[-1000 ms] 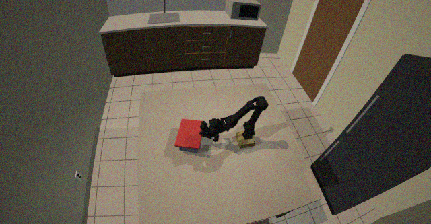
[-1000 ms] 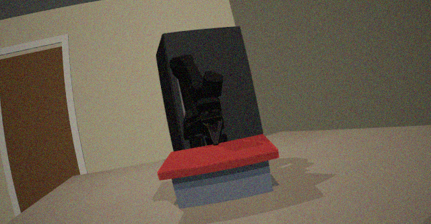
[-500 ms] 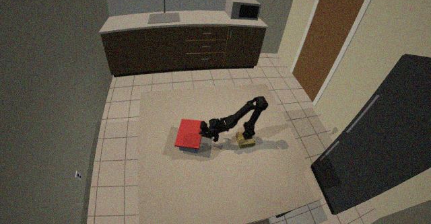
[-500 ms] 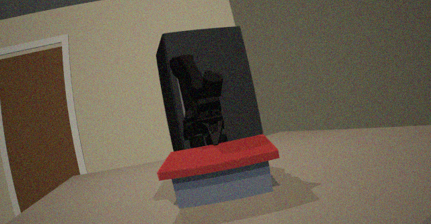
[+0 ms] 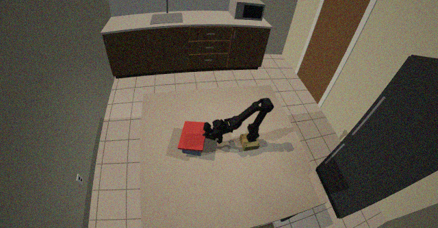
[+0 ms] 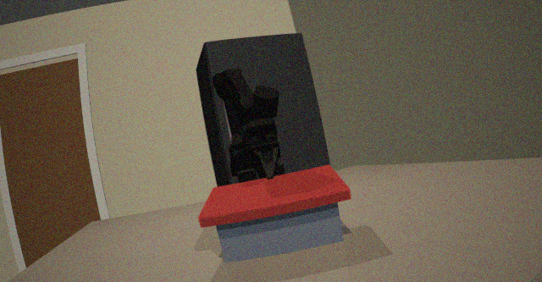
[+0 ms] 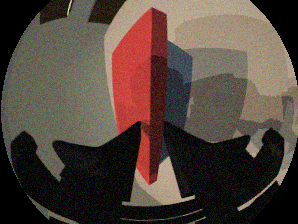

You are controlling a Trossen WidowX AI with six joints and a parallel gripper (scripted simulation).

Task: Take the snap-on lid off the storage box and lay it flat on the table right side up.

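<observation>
The red lid (image 5: 192, 135) (image 6: 241, 201) (image 7: 131, 85) lies right side up over the blue storage box (image 5: 191, 152) (image 6: 284, 236) (image 7: 181, 75), overhanging its walls. The lid looks about level. The box stands on the table; its opening is hidden under the lid, and I cannot tell whether there is a small gap between them. My gripper (image 5: 204, 134) (image 6: 271, 177) (image 7: 152, 124) is shut on the lid's edge on the arm's side, with one finger on each side of the rim in the wrist view.
The arm's yellow base (image 5: 250, 144) stands to the right of the box in the top view. Shadows of the arm and lid fall around the box. A kitchen counter (image 5: 137, 24) and a dark fridge (image 5: 387, 139) stand farther off.
</observation>
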